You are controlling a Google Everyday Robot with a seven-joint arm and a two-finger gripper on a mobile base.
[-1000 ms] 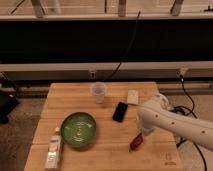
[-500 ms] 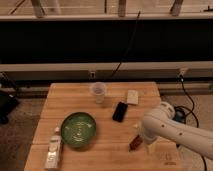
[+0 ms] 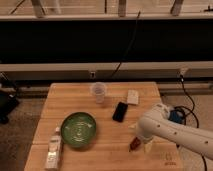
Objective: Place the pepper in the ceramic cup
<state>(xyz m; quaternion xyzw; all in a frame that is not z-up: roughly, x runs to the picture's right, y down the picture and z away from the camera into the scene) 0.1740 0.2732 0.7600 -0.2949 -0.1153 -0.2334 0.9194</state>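
The pepper (image 3: 134, 144), small and dark red-brown, lies on the wooden table (image 3: 100, 155) near its front right. My gripper (image 3: 142, 142) is at the end of the white arm that reaches in from the right. It is low over the table, right at the pepper. The arm hides part of the pepper. The ceramic cup (image 3: 99, 92), pale and without a handle, stands upright at the back middle of the table, well away from the gripper.
A green bowl (image 3: 78, 130) sits front left. A black phone (image 3: 120, 111) lies between cup and pepper. A small pale block (image 3: 132, 96) lies at the back right. A clear bottle (image 3: 53, 149) lies at the front left corner. Cables hang behind the table.
The arm has drawn lower and toward the table's front right, and its wrist now sits down at the pepper. The pepper has stayed about where it was.
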